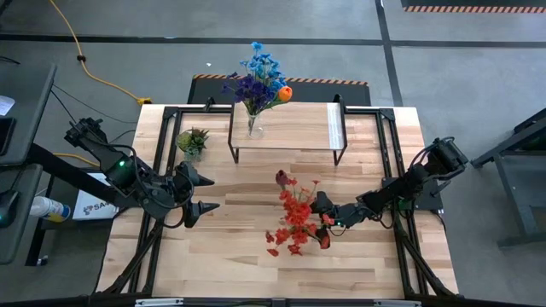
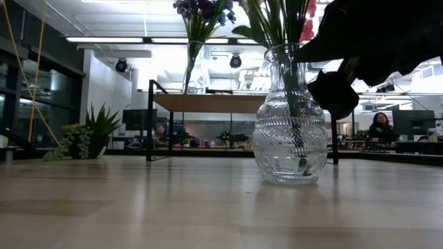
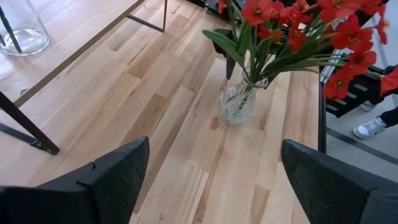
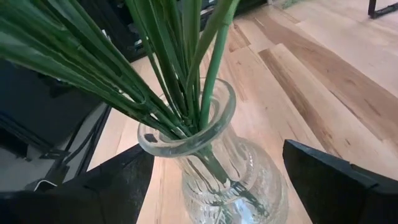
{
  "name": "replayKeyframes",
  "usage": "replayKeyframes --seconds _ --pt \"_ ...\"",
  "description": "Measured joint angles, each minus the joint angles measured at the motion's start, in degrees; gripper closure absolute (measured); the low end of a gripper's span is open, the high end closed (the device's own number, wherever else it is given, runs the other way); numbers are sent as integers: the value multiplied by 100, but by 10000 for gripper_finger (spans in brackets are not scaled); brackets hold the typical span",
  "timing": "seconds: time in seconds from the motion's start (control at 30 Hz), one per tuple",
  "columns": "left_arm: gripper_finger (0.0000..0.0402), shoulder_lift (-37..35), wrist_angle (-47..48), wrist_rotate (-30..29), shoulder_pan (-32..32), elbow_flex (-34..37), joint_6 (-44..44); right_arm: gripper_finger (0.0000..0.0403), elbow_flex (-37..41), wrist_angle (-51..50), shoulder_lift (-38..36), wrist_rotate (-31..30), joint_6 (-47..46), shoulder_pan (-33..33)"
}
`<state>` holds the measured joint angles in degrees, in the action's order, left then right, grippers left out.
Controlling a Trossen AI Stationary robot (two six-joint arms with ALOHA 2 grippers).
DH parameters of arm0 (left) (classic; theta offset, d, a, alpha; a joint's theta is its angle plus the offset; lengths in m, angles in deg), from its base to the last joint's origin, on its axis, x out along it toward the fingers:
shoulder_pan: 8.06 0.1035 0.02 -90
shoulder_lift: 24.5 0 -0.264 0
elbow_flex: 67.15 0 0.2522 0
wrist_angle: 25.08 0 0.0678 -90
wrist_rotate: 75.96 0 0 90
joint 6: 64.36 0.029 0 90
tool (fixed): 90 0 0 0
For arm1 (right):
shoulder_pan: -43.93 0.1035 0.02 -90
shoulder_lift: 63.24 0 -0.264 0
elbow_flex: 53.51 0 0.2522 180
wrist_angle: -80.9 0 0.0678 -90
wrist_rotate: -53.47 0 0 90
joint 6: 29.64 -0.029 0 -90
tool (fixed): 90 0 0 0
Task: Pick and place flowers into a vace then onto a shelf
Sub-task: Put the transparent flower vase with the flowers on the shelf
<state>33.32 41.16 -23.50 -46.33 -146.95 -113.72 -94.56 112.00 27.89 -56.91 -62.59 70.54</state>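
Note:
A bunch of red flowers (image 1: 294, 217) stands with its green stems (image 4: 180, 74) in a clear patterned glass vase (image 2: 289, 117) on the tabletop, right of the middle. My right gripper (image 1: 326, 223) is open at the vase's right side. Its two fingers stand on either side of the vase neck (image 4: 186, 134) with gaps showing. My left gripper (image 1: 209, 194) waits open over the table's left part, facing the vase (image 3: 238, 102). The shelf (image 1: 299, 126) stands at the far edge. It carries a second glass vase (image 1: 254, 128) of blue, purple and orange flowers (image 1: 260, 77).
A small spiky potted plant (image 1: 193, 141) sits left of the shelf. Black frame rails (image 1: 394, 170) run along the table's sides. Bare wood lies between my grippers and along the near edge. A person (image 2: 379, 128) sits in the room behind.

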Motion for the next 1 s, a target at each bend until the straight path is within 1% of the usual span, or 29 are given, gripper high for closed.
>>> replayKeyframes --seconds 0.13,0.23,0.57,0.7,0.87,1.0 --pt "7 0 -1 0 1 0 0 58 -1 0 0 2 90 -2" --pt "7 0 1 -29 1 1 0 57 -2 0 0 124 107 -2" --pt "7 0 -2 -50 -1 0 0 66 0 -119 0 91 194 -6" --pt "7 0 -2 -93 0 0 0 64 -14 -104 0 164 195 -118" --pt "7 0 -5 -96 -1 0 0 66 -330 -639 0 415 479 -265" --pt "7 0 -6 -96 1 0 0 64 -458 -868 0 429 631 -314"
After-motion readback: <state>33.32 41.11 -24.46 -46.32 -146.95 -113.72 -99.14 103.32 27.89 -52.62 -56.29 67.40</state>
